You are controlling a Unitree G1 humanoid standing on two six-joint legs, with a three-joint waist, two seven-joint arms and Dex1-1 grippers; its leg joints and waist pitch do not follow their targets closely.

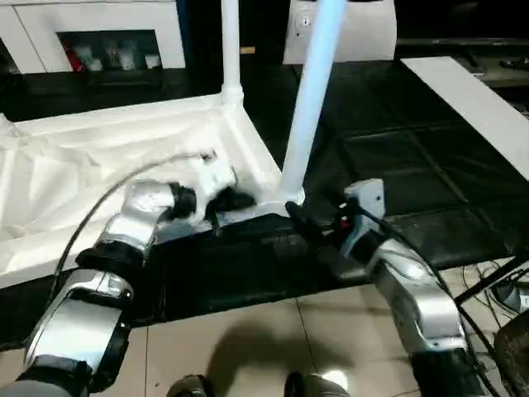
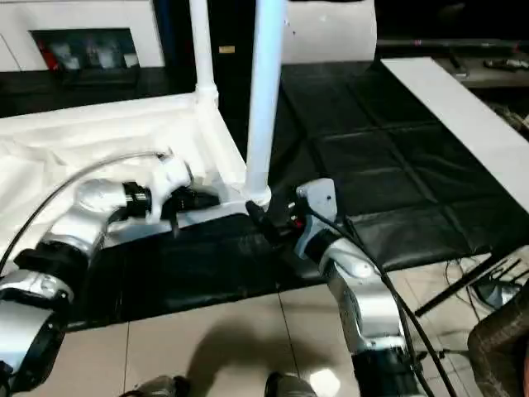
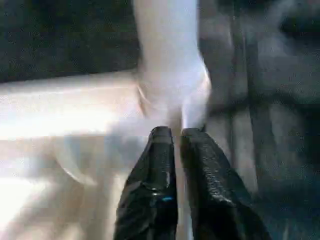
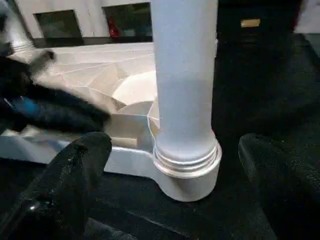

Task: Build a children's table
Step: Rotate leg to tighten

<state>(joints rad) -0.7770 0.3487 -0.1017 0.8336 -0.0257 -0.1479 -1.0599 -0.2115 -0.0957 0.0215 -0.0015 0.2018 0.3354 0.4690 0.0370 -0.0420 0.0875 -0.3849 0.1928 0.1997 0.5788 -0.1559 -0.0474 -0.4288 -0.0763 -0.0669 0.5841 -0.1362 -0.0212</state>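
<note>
The right pincer (image 4: 170, 185) is standing wide open, its two black fingers (image 4: 75, 170) flanking, without touching, the base of a long white tube leg (image 1: 312, 99) that is rising upright from the near corner socket (image 4: 187, 175). The left pincer (image 3: 175, 137) is hovering nearly closed, gripping nothing, over the ribbed underside of the white plastic rectangular tabletop (image 1: 99, 157), which is lying upside down on a black-covered work table (image 1: 413, 165). A second white leg (image 1: 231, 50) is standing in the far corner.
</note>
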